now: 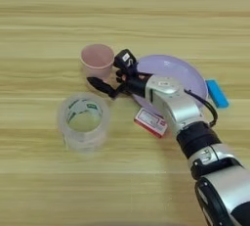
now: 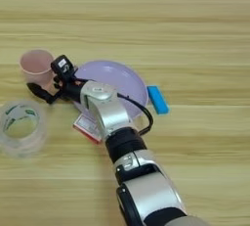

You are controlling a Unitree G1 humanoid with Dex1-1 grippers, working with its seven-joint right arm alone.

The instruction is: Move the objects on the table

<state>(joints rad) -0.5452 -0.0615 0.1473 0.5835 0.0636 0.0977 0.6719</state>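
The pink cup (image 1: 97, 61) stands upright within the open claw (image 1: 111, 73), so near that the gripper's camera housing sits beside its rim while the lower finger (image 1: 101, 85) reaches out under its near side. The fingers are spread apart with the cup between them; my guess is they are closing on the cup, and only a short squeeze would bring it into their grip. Only the right arm (image 1: 173, 105) is at work, stretched across the near edge of the plate (image 1: 183, 71).

The cup is smooth, thin plastic, round and open at the top. The plate is shallow, round, matte lavender. A flat white-and-red box (image 1: 151, 122) lies just under the forearm, at the plate's near rim. A small blue block (image 1: 216, 93) lies at the plate's right edge, its long side running diagonally. A clear roll of tape (image 1: 84, 121) lies flat nearer me, left of the box. The table (image 1: 122, 14) is pale wood with straight grain.
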